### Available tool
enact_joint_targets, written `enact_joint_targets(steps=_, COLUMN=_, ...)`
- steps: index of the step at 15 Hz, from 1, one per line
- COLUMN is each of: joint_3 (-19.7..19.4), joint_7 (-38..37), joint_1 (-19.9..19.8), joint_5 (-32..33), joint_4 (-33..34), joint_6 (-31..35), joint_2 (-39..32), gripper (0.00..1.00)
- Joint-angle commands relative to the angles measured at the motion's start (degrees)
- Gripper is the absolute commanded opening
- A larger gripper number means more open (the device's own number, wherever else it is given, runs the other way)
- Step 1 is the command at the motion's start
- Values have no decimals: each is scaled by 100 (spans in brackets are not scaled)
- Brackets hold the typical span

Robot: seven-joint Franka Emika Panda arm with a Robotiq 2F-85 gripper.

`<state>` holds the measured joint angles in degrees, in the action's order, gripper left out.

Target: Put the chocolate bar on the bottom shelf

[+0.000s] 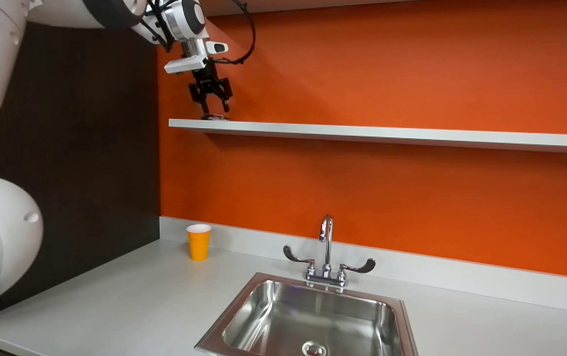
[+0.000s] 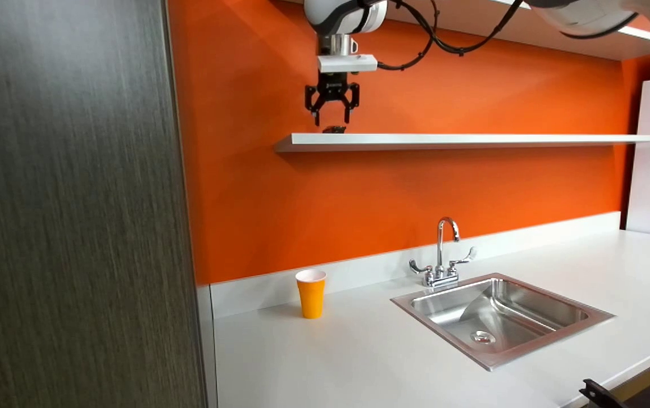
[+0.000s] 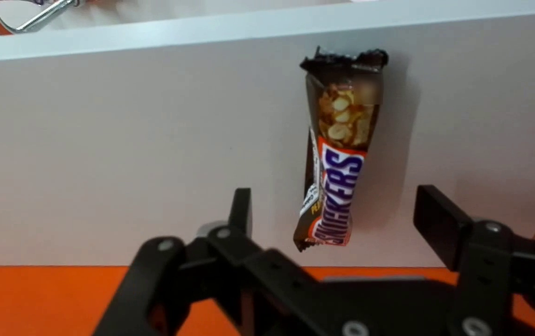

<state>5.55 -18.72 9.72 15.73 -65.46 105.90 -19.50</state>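
Wrist view: the chocolate bar (image 3: pixel 339 154) is lying on the bottom shelf (image 3: pixel 155 140), above the back edge of the desk (image 1: pixel 115 296), near its corner by the dark panel (image 1: pixel 75 148). I'm hovering just over it, end effector (image 2: pixel 332 119) spread wide and gripping nothing. Placing is looking finished, so I'm favouring a slow, straight rise, brushing neither bar nor orange wall (image 1: pixel 387 207).

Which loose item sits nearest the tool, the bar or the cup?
The Snickers chocolate bar, lying on the shelf just beneath the open tool; the yellow-orange cup stands on the countertop below.
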Motion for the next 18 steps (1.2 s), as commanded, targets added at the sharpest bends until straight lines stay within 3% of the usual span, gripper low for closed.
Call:
enact_joint_targets(steps=1, joint_3=-5, joint_7=-203, joint_1=25, joint_5=0, joint_4=-441, joint_6=-232, joint_2=513, gripper=100)
enact_joint_targets(steps=7, joint_3=62, joint_7=-179, joint_1=25, joint_5=-308, joint_4=-1676, joint_6=-387, joint_2=1695, gripper=100)
enact_joint_targets(steps=13, joint_3=82, joint_7=-104, joint_1=125, joint_5=-825, joint_4=-3171, joint_6=-1014, joint_2=3143, gripper=100)
enact_joint_targets(steps=18, joint_3=258, joint_7=68, joint_1=-30, joint_5=-1122, joint_4=-4414, joint_6=-1321, joint_2=4196, gripper=100)
